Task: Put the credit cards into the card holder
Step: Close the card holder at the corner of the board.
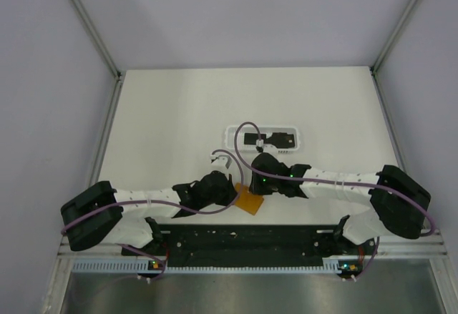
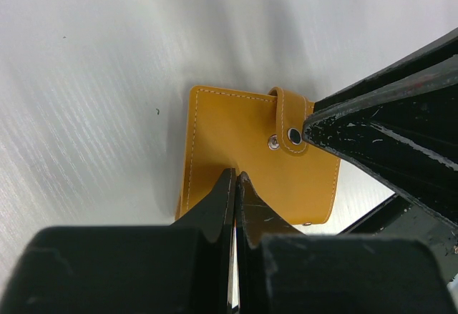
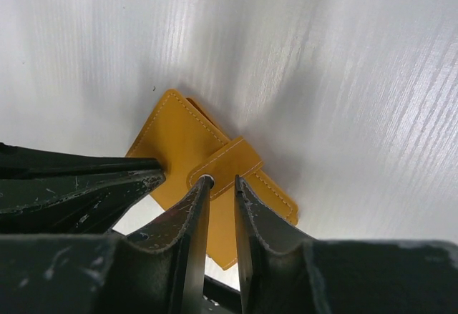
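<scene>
The orange card holder (image 1: 248,201) lies folded on the table near the front edge, its tab (image 3: 225,164) across the top face. My left gripper (image 2: 236,176) is shut, with its tips resting on the holder's near edge (image 2: 250,157). My right gripper (image 3: 222,179) is narrowly open, and its fingertips stand at the tab's end, one at the snap. In the left wrist view a right finger (image 2: 386,135) touches the tab (image 2: 290,124). Two dark credit cards (image 1: 250,139) (image 1: 283,140) lie in the white tray (image 1: 232,134) farther back. Both grippers meet over the holder in the top view.
The white tray stands just behind the grippers, at mid table. A black rail (image 1: 250,239) and a white slotted strip (image 1: 236,264) run along the near edge. Grey walls and metal posts (image 1: 89,24) enclose the table on three sides.
</scene>
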`<action>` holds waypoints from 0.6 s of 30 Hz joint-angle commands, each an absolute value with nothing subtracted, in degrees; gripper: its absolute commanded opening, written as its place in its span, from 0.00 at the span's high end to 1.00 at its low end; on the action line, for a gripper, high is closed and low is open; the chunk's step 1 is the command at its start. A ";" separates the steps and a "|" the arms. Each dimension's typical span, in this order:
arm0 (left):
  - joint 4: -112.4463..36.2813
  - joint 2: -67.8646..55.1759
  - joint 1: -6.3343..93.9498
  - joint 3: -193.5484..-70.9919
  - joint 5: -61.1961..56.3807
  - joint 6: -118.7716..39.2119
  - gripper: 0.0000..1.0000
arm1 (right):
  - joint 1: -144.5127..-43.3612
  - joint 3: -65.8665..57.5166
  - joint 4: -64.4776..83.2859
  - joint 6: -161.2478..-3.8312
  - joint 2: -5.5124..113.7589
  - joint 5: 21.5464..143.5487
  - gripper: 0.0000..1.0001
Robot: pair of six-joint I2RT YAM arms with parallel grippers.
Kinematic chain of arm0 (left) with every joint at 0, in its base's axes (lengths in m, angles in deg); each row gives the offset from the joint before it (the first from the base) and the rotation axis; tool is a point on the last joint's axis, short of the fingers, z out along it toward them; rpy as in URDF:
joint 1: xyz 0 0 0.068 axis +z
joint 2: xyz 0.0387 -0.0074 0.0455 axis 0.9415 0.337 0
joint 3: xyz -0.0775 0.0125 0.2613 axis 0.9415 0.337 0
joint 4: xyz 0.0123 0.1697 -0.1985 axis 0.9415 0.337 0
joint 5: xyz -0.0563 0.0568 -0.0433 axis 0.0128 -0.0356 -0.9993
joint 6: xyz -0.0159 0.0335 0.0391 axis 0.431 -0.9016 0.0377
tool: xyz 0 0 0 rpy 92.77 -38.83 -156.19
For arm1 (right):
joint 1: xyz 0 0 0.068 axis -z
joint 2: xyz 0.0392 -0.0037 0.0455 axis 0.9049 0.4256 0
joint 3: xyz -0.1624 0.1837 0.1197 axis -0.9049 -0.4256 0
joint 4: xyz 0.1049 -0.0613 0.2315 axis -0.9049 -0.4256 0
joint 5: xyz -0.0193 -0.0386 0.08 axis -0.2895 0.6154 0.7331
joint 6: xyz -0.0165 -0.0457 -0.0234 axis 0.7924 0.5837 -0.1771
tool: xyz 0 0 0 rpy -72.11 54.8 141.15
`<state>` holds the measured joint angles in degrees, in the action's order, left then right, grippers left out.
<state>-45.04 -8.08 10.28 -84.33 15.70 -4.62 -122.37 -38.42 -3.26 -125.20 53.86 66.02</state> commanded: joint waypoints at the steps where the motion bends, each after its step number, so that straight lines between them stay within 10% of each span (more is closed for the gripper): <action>1: -43.98 -7.75 10.63 -83.92 16.05 -5.39 1.00 | -121.85 -35.86 -1.69 -124.15 54.69 65.68 0.79; 18: -43.80 -7.57 10.54 -83.92 16.05 -5.39 1.00 | -121.85 -35.95 -0.02 -124.06 56.10 67.61 0.80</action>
<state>-45.04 -8.08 10.28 -84.33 15.70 -4.62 -122.37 -38.42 -2.01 -124.78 56.09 67.16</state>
